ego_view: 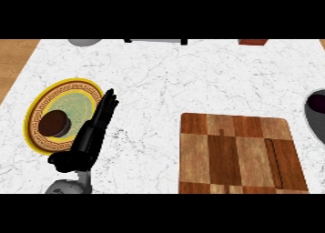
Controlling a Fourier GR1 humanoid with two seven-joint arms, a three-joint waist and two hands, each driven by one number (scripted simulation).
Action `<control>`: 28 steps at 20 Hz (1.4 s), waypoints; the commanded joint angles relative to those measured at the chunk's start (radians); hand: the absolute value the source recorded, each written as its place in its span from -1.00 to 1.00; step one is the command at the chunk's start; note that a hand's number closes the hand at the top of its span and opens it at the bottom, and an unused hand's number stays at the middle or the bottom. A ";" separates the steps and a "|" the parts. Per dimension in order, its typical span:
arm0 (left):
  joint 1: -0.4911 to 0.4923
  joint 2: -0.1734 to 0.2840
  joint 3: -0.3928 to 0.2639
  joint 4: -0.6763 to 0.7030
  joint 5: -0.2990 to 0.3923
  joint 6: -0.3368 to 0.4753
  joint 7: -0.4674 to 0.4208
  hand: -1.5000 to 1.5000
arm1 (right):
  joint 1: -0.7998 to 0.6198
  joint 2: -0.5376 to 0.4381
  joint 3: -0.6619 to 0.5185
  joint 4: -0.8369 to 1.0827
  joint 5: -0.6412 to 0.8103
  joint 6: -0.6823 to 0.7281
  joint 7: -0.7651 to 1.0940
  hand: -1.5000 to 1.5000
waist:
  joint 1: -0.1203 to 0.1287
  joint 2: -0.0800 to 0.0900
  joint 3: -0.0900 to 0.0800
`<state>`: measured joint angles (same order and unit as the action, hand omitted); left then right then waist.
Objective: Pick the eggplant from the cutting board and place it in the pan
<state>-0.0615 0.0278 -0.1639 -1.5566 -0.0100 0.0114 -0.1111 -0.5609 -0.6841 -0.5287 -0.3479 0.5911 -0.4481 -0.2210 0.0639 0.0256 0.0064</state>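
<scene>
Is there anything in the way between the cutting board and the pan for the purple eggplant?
Nothing visible does. Only bare counter lies between the cutting board and the pan at the right edge. A dark purple thing, likely the eggplant, already lies inside the pan. The left hand rests open beside the plate.

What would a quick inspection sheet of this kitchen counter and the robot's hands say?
Surface: white marble counter.
Job's things: cutting board is bare; dark purple eggplant lies in the grey pan at the right edge.
Clutter: yellow patterned plate with a brown round item on it.
Hands: left hand open, fingers straight, beside the plate; right hand not in view.
Cables: nothing seen.
Surroundings: wooden floor past the counter's edges.
</scene>
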 commanded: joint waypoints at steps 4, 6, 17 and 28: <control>-0.010 -0.014 -0.009 0.017 -0.012 0.007 -0.017 0.00 | -0.102 -0.021 -0.016 0.125 -0.027 0.170 -0.037 -1.00 | 0.008 0.004 0.002; 0.001 0.004 0.001 -0.008 -0.006 -0.001 -0.006 0.00 | -0.086 -0.010 -0.054 0.117 -0.062 0.134 -0.119 -1.00 | 0.000 0.001 0.003; -0.025 0.006 0.039 -0.004 0.011 0.011 0.040 0.00 | -0.024 -0.042 -0.298 0.129 -0.330 0.293 -0.375 -1.00 | -0.036 -0.009 0.001; 0.073 0.017 0.041 -0.056 0.024 -0.007 0.009 0.00 | 0.185 -0.126 -0.307 0.136 -0.413 0.752 -0.543 -1.00 | -0.054 -0.022 -0.004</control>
<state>-0.0214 0.0414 -0.1288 -1.5769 0.0019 0.0086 -0.1092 -0.4438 -0.8091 -0.8491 -0.2017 0.1930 0.2043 -0.6965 0.0126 0.0071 0.0040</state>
